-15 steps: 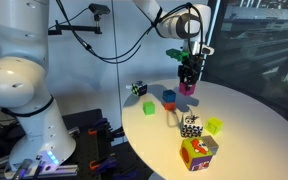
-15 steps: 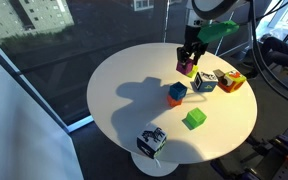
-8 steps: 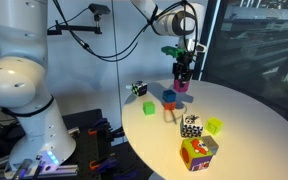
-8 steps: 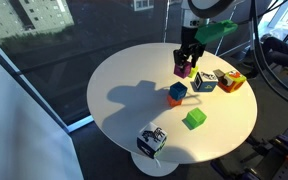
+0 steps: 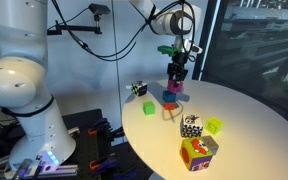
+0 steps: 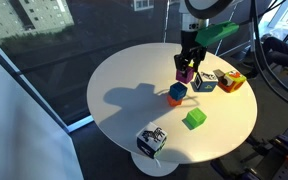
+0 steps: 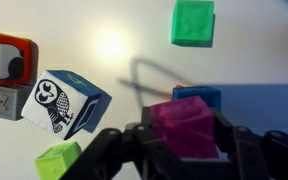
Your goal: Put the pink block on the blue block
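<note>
Over the white worktop the arm has swung sideways in the last second, carrying its load from the far side of the cluster towards the middle. The gripper is clamped on the pink block, fingers pressed to two opposite faces, and it holds the block in the air, touching nothing below. That block now hangs just above the blue block, where a second ago it stood clearly off to one side. In the wrist view the pink block hides most of the blue block, leaving only a strip of blue showing past one edge, so the two look nearly but not quite lined up. The blue block rests untouched on the orange block. I judge the carry all but done: what remains is a small sideways correction, then lowering and letting go.
</note>
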`<state>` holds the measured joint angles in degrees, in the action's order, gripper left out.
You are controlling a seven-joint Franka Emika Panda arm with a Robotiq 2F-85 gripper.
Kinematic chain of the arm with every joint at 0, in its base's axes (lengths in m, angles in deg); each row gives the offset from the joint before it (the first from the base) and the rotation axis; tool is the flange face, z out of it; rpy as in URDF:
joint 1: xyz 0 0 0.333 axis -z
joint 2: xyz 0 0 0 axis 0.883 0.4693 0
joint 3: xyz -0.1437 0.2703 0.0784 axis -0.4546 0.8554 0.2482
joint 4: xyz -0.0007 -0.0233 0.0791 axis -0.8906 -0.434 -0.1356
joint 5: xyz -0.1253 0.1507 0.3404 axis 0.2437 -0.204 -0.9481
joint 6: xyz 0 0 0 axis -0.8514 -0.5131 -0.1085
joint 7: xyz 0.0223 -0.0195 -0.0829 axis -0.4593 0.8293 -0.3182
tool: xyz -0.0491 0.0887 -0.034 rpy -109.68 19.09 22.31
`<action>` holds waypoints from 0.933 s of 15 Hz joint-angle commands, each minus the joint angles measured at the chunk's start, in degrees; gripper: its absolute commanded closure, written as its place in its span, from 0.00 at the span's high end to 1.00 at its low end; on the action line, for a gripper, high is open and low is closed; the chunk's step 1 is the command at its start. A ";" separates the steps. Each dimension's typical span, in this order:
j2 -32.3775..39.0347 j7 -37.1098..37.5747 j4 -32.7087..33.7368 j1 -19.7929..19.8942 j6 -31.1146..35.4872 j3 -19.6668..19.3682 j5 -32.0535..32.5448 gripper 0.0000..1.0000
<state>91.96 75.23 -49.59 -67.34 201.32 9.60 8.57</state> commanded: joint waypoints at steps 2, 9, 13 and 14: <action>-1.57 1.09 -1.41 -0.58 -0.45 0.40 0.55 0.33; -1.56 1.67 -3.05 -1.56 1.39 0.49 1.16 0.33; -1.75 2.54 -4.21 -2.03 4.36 0.31 2.01 0.33; -1.80 2.72 -4.54 -2.09 5.40 0.26 2.30 0.33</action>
<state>91.96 75.61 -52.02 -68.94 204.05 9.96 8.84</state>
